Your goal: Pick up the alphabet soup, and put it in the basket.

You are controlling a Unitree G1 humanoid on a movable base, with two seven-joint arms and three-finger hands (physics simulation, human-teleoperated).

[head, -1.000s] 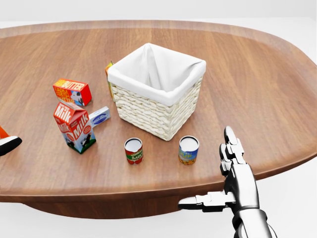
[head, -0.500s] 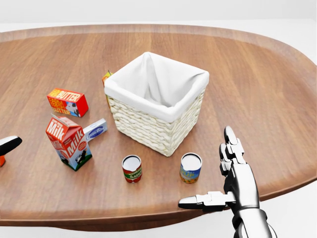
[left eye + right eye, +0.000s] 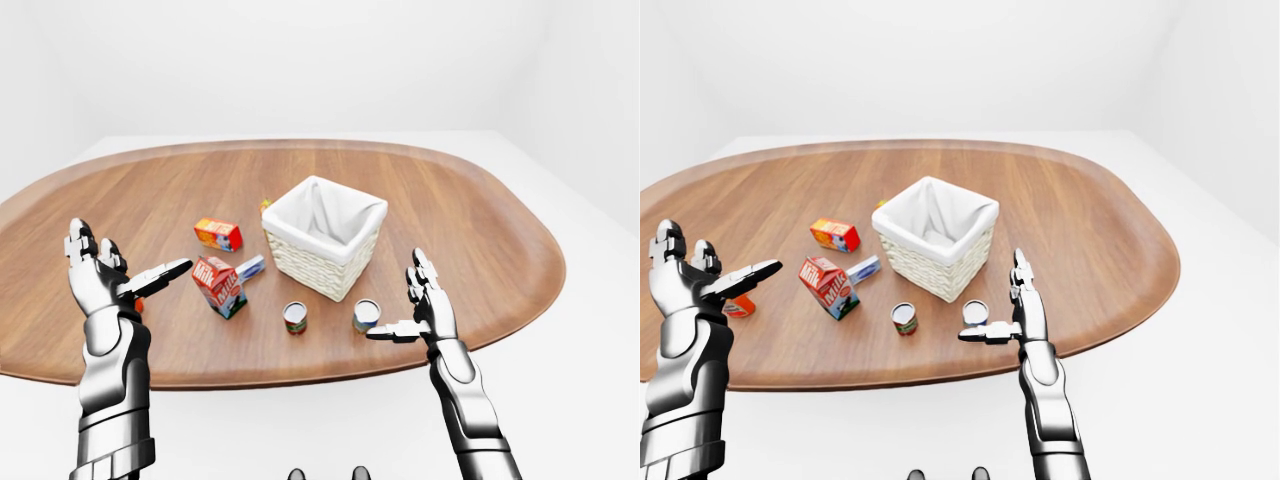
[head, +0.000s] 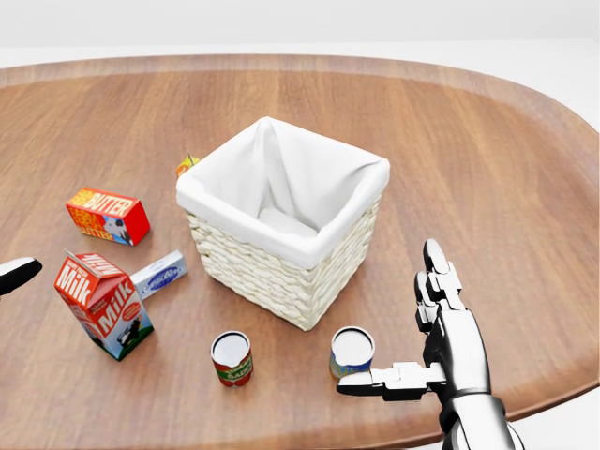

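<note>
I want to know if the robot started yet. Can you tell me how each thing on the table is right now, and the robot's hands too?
Basket: upright, nothing inside its white liner.
Red-label can: upright, untouched.
Blue-and-yellow can: upright, right thumb close beside it, not held.
Milk carton: upright.
Butter box: lying flat.
Small blue-and-white box: lying flat.
Left hand: fingers open, holding nothing.
Right hand: fingers open, holding nothing.

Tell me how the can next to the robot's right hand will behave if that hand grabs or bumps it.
The can stands upright on the table, so it looks stable. Its rigid, smooth sides may slip in the open right hand. Knocked over, it would probably roll.
</note>
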